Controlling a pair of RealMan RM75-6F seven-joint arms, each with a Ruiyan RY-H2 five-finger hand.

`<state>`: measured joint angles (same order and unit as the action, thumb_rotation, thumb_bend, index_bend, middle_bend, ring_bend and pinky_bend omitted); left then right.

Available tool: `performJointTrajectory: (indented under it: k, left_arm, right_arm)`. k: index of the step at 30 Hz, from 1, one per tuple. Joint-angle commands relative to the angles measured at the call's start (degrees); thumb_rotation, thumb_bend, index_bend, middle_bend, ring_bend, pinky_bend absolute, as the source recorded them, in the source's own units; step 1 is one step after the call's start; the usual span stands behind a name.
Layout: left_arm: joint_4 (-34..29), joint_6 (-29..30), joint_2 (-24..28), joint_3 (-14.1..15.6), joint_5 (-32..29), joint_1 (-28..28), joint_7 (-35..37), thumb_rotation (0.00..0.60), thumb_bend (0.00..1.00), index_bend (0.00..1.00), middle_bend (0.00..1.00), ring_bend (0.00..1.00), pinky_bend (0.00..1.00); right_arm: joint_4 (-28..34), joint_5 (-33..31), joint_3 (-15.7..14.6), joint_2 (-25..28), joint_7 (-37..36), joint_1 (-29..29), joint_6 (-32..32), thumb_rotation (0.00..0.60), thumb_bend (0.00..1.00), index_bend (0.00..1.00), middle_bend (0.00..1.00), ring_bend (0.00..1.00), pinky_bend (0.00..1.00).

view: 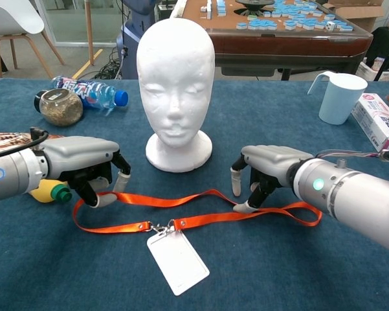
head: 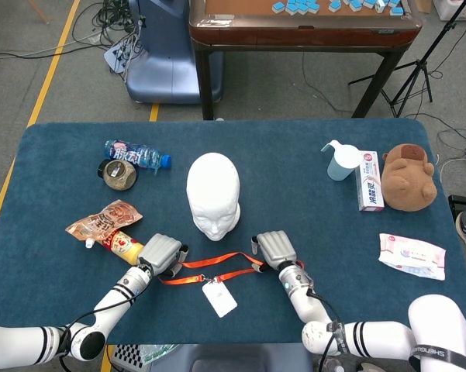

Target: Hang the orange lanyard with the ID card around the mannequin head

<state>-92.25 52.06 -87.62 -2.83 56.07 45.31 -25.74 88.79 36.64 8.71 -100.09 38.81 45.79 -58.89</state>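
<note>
The orange lanyard (view: 200, 221) lies flat on the blue table in front of the white mannequin head (view: 175, 84), which stands upright. Its white ID card (view: 177, 260) rests face up at the near side. My left hand (view: 84, 165) is curled over the strap's left end, with fingertips (view: 102, 197) pinching it against the cloth. My right hand (view: 266, 170) hovers over the right part of the loop, the thumb tip touching the strap and one finger held apart. From above, the left hand (head: 161, 253), the right hand (head: 275, 249) and the card (head: 219, 297) sit just below the head (head: 213, 194).
A water bottle (head: 136, 155), a jar (head: 118, 173), a snack pouch (head: 105, 219) and a small yellow bottle (head: 121, 245) lie at the left. A pale jug (head: 341, 161), a toothpaste box (head: 370, 190), a plush toy (head: 409, 177) and a wipes pack (head: 412, 256) sit at the right.
</note>
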Motion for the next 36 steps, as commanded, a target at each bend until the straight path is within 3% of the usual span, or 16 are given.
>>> performJointTrajectory:
  k: [1, 13, 18, 26, 31, 36]
  left_arm:
    - [0.02, -0.07, -0.04, 0.00, 0.04, 0.01, 0.02, 0.600, 0.39, 0.59, 0.92, 0.94, 0.97]
    - [0.19, -0.36, -0.28, -0.05, -0.07, 0.12, -0.13, 0.600, 0.39, 0.59, 0.92, 0.94, 0.97]
    - [0.34, -0.41, -0.30, -0.04, -0.01, 0.08, -0.03, 0.600, 0.39, 0.59, 0.92, 0.94, 0.97]
    - [0.55, -0.54, -0.36, 0.05, 0.02, -0.02, 0.18, 0.600, 0.39, 0.59, 0.92, 0.94, 0.97]
    - [-1.62, 1.10, 1.49, -0.17, 1.75, -1.00, 1.50, 0.600, 0.39, 0.59, 0.92, 0.94, 0.97]
    - [-6.64, 4.15, 6.15, -0.80, 6.14, -3.09, 5.49, 0.600, 0.39, 0.59, 0.92, 0.94, 0.97]
  right_arm:
    - [-0.08, -0.12, -0.01, 0.02, -0.22, -0.09, -0.11, 0.600, 0.26, 0.53, 1.00, 1.00, 1.00]
    - [-0.60, -0.44, -0.19, -0.11, -0.69, -0.01, 0.10, 0.600, 0.29, 0.57, 1.00, 1.00, 1.00]
    - [-0.91, -0.83, -0.21, -0.19, -0.90, 0.06, 0.46, 0.600, 0.41, 0.58, 1.00, 1.00, 1.00]
    - [-0.74, -1.24, -0.29, 0.10, -1.07, 0.08, 0.62, 0.600, 0.42, 0.60, 1.00, 1.00, 1.00]
    - [3.26, 2.13, -0.64, 3.03, -3.03, -1.08, -0.34, 0.600, 0.42, 0.60, 1.00, 1.00, 1.00]
    - [11.88, 10.34, -1.49, 10.13, -7.86, -4.35, -3.09, 0.600, 0.42, 0.60, 1.00, 1.00, 1.00]
